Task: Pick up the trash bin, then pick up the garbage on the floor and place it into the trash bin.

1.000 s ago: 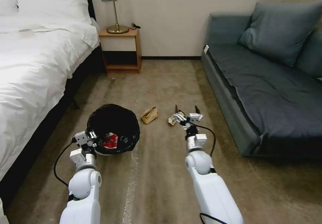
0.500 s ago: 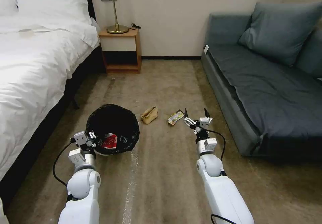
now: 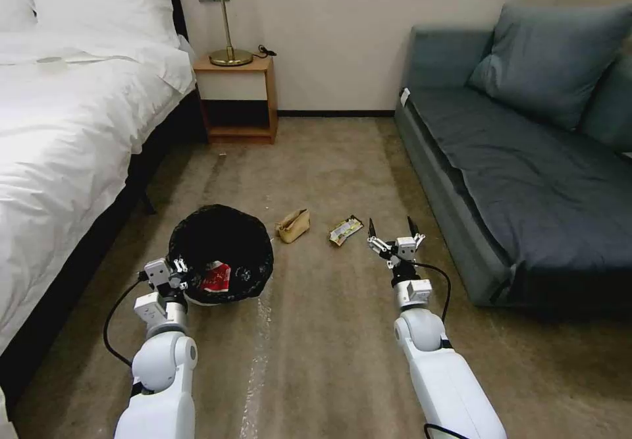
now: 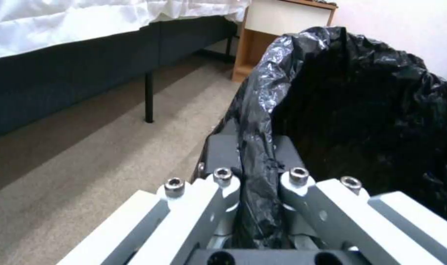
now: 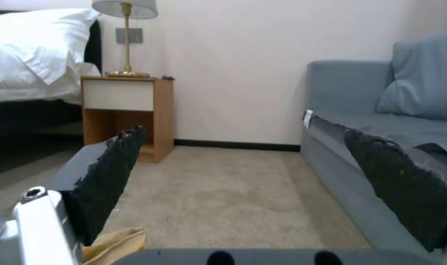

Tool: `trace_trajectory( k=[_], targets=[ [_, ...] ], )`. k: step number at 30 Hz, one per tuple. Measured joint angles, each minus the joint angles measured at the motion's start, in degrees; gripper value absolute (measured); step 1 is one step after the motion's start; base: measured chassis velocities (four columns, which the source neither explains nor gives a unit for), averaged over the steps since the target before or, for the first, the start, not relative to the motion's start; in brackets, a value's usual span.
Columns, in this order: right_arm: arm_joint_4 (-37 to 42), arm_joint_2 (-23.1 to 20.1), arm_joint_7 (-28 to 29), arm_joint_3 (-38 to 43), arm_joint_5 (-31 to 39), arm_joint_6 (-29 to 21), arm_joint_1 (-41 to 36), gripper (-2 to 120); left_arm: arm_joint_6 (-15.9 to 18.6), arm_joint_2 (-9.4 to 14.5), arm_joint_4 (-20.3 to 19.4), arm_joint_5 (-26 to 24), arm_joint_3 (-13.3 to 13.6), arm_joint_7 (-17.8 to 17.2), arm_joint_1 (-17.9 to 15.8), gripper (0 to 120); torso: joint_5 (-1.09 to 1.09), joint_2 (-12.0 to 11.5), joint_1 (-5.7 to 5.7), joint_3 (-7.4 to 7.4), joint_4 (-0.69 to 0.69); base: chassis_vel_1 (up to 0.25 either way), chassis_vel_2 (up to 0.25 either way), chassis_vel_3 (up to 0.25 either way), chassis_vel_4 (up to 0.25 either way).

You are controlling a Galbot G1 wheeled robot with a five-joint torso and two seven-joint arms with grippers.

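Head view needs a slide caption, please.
Left gripper clamps the bin; right gripper open beside the wrapper, paper bag beyond.

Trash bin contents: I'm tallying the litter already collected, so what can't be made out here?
- Round white plastic trash bin with black bag liner, head view: beyond the red snack packet, its depth is dark.
- Left wrist view: the left gripper, clamped on the liner rim, has the dark inside to its right.
- Right wrist view: the tan paper bag is cut off behind the open right gripper.

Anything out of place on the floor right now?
Yes: a tan paper bag and a yellow-and-black wrapper lie loose on the carpet, between the trash bin and the open right gripper.
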Motion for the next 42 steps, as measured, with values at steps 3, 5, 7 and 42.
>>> trace_trajectory(
  k=[3,5,7,42],
  targets=[
    [-0.24,0.36,-0.37,0.26,-0.12,0.20,0.10,100,-0.04,-0.01,-0.04,0.04,-0.02,-0.01,0.01,4,0.00,0.00,0.00,0.00,0.00,0.000,0.000,0.000,0.000],
    [-0.30,0.51,-0.47,0.31,-0.21,0.25,0.16,100,-0.06,-0.01,-0.06,0.06,-0.02,-0.02,0.03,4,0.00,0.00,0.00,0.00,0.00,0.000,0.000,0.000,0.000],
    [-0.44,0.79,-0.58,0.41,-0.27,0.28,0.32,100,-0.12,-0.02,-0.11,0.09,-0.07,-0.04,0.09,4,0.00,0.00,0.00,0.00,0.00,0.000,0.000,0.000,0.000],
    [-1.23,1.82,-3.03,2.55,-0.56,1.08,0.58,100,-0.21,0.14,-0.80,-0.04,-0.88,-0.05,0.37,5,0.00,0.00,0.00,0.00,0.00,0.000,0.000,0.000,0.000]
  ],
)
